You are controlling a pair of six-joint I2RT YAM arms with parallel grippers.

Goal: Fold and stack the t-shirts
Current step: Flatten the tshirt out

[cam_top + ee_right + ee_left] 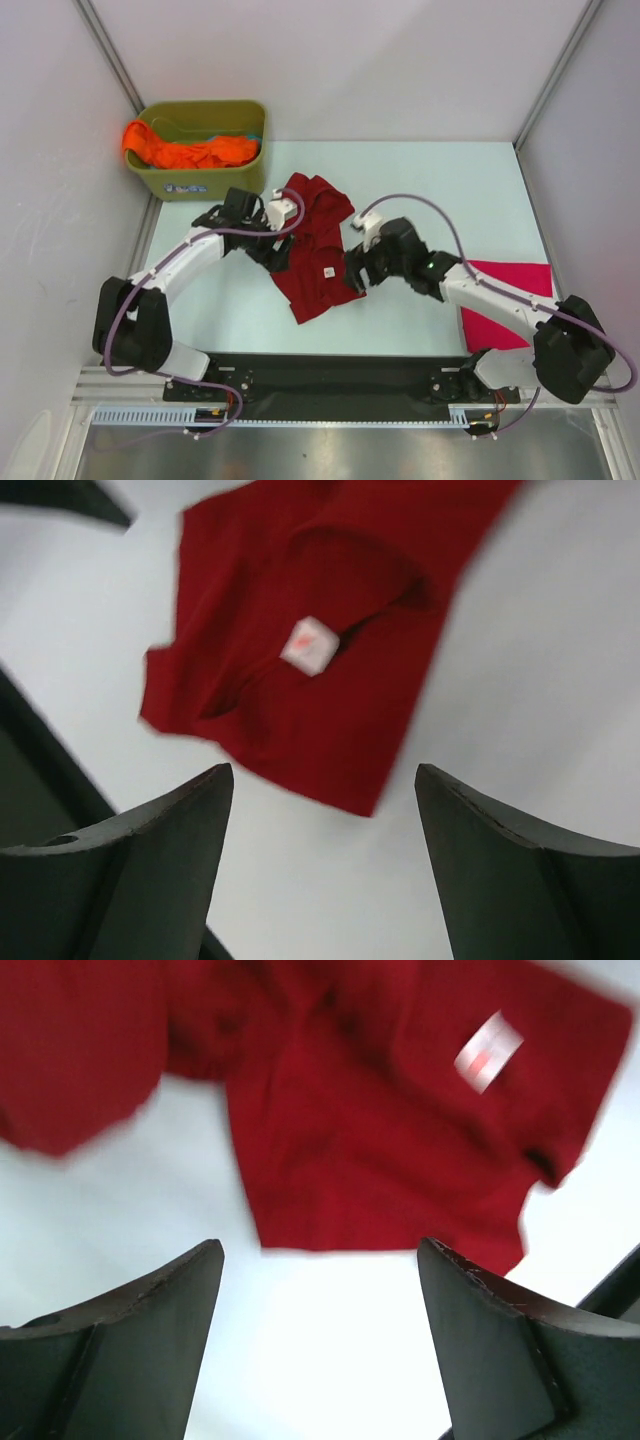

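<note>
Tee, dk red cloth, rumpled

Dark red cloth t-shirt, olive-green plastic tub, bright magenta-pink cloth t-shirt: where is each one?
dark red cloth t-shirt [322, 245]: top view, middle of its crumpled body.
olive-green plastic tub [225, 180]: top view, its near wall.
bright magenta-pink cloth t-shirt [525, 278]: top view, its uncovered far part.

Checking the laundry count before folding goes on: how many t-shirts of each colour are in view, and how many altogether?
Dark red t-shirt: 1
Magenta-pink t-shirt: 1
Orange t-shirt: 1
Total: 3
</note>
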